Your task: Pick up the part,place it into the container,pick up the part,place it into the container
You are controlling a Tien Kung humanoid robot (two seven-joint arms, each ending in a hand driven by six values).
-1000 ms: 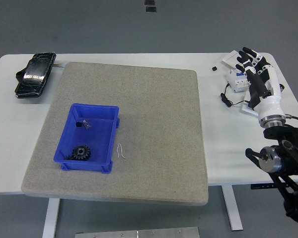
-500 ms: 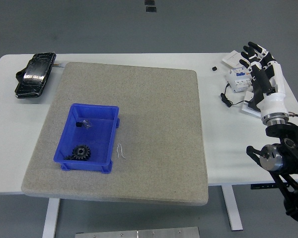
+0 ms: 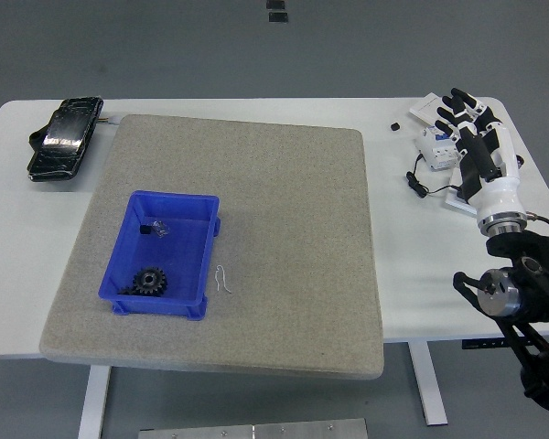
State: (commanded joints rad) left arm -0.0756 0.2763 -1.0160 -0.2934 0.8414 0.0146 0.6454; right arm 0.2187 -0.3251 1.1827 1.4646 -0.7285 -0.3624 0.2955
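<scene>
A blue container (image 3: pixel 126 245) stands on the left part of a grey mat (image 3: pixel 284 238). Inside it lie a black gear (image 3: pixel 150 281) near the front and a small clear part with a black end (image 3: pixel 156 229) near the back. My right hand (image 3: pixel 469 137) is at the table's right side, far from the container, raised with fingers spread and empty. My left arm is out of view.
A thin white wire clip (image 3: pixel 223 277) lies on the mat just right of the container. A black pouch (image 3: pixel 64 137) sits at the back left. White electrical parts and a cable (image 3: pixel 435 146) lie at the back right under my right hand.
My right hand swung slightly right and up half a second ago, then came back left and a little lower. Nothing else moved.
</scene>
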